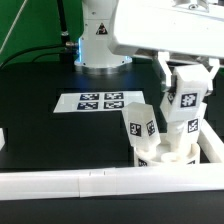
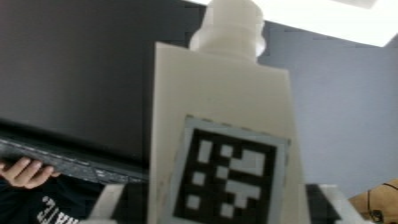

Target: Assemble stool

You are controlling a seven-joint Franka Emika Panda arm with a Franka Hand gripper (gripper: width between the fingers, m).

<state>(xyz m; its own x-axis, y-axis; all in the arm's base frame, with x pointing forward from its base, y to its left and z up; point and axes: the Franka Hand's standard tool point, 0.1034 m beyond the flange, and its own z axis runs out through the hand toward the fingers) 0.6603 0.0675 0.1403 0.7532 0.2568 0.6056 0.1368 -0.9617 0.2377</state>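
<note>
Gripping a white stool leg (image 1: 186, 100) between its two fingers, the gripper (image 1: 186, 82) hangs above the round seat disc (image 1: 160, 156). The jaws are closed on the upper part of this leg. The leg is held nearly upright, and one of its marker tags faces the exterior camera. In the wrist view the same leg (image 2: 222, 120) fills most of the picture, with a narrower stepped peg at its far end.

Just below the gripper and the held leg, another tagged white part (image 1: 190, 128) rises from the seat (I cannot tell if it touches the held leg). Beside the gripper, toward the exterior view's left, a second leg (image 1: 140, 125) stands on the seat. It is near the held leg but apart from it.

Two long white rails close in the seat. The front rail (image 1: 80, 181) runs lower than the hand, and the side rail (image 1: 210, 150) lies under the hand's outer side. The marker board (image 1: 100, 101) lies flat on the black table (image 1: 40, 130), well apart from the gripper, toward the robot base (image 1: 98, 40).
</note>
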